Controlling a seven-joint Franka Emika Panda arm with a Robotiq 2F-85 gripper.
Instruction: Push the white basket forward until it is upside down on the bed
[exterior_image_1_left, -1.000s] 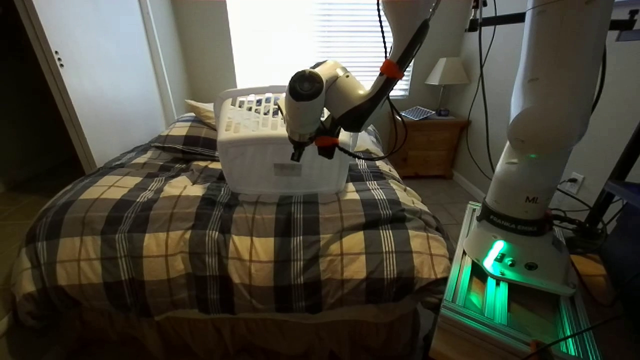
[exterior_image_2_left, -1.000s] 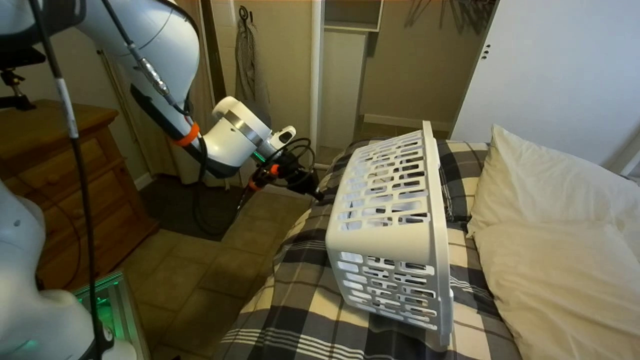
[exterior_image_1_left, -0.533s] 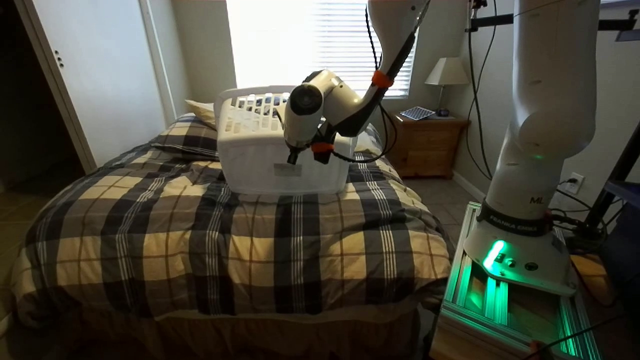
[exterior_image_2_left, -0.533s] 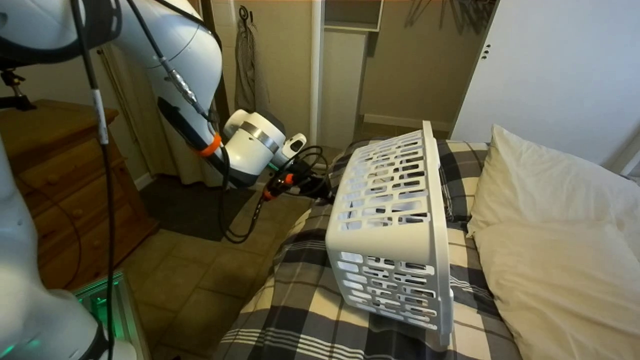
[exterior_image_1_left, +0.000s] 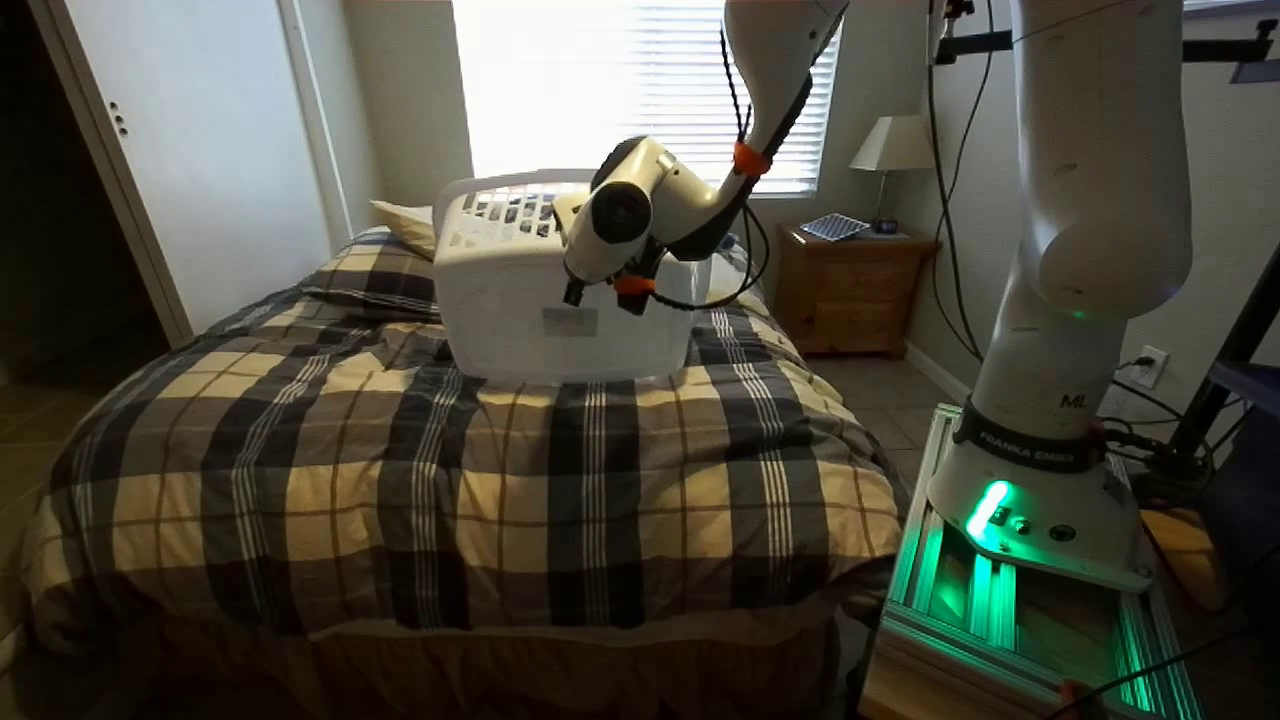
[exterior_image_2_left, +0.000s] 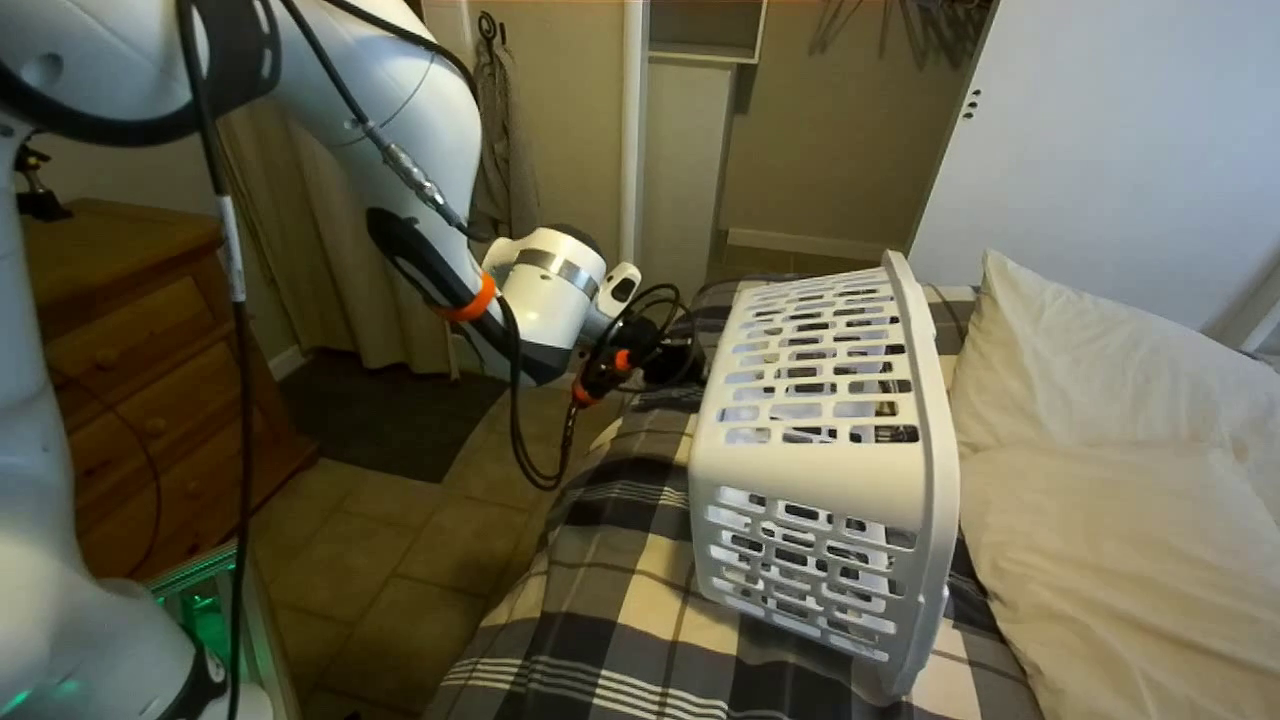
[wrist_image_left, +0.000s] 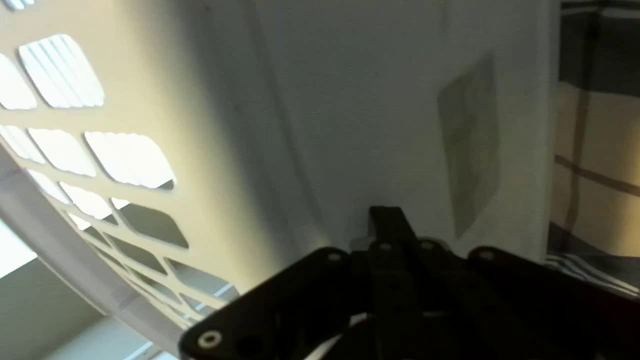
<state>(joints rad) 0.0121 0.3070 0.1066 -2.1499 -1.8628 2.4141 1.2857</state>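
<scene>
On the bed (exterior_image_1_left: 600, 480), the white basket (exterior_image_2_left: 820, 470) lies on its side directly ahead of the clenched, empty end effector (wrist_image_left: 385, 219), base facing it, long axis crosswise to the likely push, open rim toward the pillows (exterior_image_2_left: 1100, 370), whether they touch I cannot tell for the tips and base

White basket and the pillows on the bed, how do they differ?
The white basket has slotted sides; the pillows are unbroken cloth. The basket is a box lying on its side; the pillows look soft and creased. The basket looks white; the pillows cream. Both rest on the bed.
</scene>
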